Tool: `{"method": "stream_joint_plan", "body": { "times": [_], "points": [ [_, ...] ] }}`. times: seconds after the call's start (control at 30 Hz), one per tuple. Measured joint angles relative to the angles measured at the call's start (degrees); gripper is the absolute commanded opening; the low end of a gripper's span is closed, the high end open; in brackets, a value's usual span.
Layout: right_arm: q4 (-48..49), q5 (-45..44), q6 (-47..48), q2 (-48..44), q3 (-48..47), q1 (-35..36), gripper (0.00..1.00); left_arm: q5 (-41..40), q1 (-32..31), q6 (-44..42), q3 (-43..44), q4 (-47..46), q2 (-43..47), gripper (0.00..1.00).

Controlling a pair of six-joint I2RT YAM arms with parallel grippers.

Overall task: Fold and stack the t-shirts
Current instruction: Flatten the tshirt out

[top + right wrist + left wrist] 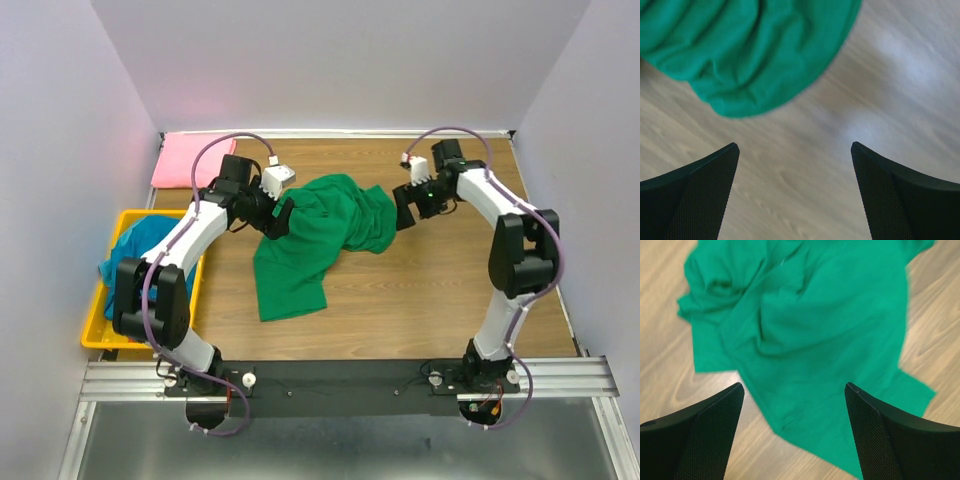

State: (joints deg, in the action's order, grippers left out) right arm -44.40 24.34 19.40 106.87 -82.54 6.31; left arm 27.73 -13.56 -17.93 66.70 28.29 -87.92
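Note:
A bright green t-shirt (320, 235) lies crumpled across the middle of the wooden table; it also shows in the left wrist view (805, 325) and in the right wrist view (740, 50). My left gripper (279, 222) is open and empty, hovering over the shirt's left edge. My right gripper (405, 208) is open and empty, above bare wood just right of the shirt. A folded pink t-shirt (190, 160) lies at the far left corner. A teal-blue t-shirt (140, 255) sits in the yellow bin (110, 335). No orange-red shirt shows.
The yellow bin stands at the left table edge beside my left arm. White walls close in the table on the left, back and right. Bare wood (450, 290) lies right of and in front of the green shirt.

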Motion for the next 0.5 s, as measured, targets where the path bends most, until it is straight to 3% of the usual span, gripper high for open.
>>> {"method": "stream_joint_plan", "body": {
  "times": [0.37, 0.5],
  "points": [
    [6.32, -7.06, -7.02, 12.09, -7.52, 6.03, 0.96, -10.99, 0.00, -2.45, -0.70, 1.70, -10.16, 0.78],
    [7.69, -9.86, -8.41, 13.86, -8.22, 6.58, 0.70, -13.84, 0.00, -2.89, -2.23, 1.57, -12.33, 0.73]
  ]
}}
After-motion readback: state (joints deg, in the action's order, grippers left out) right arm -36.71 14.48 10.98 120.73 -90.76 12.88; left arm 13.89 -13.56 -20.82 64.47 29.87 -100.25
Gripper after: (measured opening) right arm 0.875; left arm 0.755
